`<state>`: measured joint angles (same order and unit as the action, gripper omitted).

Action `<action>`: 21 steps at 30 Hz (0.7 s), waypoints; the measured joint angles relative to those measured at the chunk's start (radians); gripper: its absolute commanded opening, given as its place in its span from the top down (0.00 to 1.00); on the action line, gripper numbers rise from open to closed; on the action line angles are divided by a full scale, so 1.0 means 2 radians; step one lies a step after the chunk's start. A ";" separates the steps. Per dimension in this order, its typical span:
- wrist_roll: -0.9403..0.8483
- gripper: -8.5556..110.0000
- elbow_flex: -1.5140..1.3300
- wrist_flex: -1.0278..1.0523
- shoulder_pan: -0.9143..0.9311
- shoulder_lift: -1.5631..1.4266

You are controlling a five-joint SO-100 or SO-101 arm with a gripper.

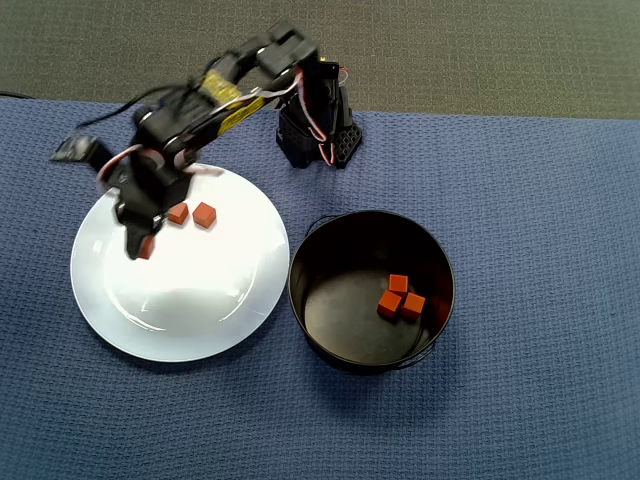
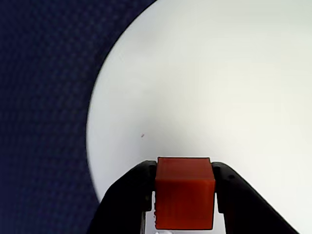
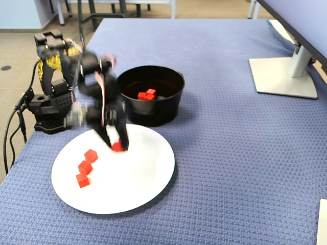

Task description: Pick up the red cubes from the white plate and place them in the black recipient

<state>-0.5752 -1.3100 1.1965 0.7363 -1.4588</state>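
end effector (image 2: pixel 184 197): clamped on one red cube (image 2: pixel 185 192), low over the white plate (image 2: pixel 219 87)
risk: nearly the full height looks pinched, but a fast swing could pop it loose short of the black recipient (image 1: pixel 372 290)
orientation: cube sits square between the jaws, flat face to the wrist view, no real long axis
leftovers: three on the plate in the fixed view, three in the pot

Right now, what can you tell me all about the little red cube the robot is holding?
The small orange-red matte cube has flat faces and sharp edges. It sits upright, pinched on two opposite sides by the black two-finger gripper, above the large round white plate, near its rim in the wrist view. It does not touch the plate.
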 measured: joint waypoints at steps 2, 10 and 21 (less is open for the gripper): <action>0.035 0.93 -0.021 0.003 -0.035 -0.046; 0.173 0.88 -0.136 -0.001 -0.269 -0.171; 0.154 0.60 -0.187 0.010 -0.407 -0.212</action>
<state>-0.2669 -1.6843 1.2164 -0.0782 -1.8837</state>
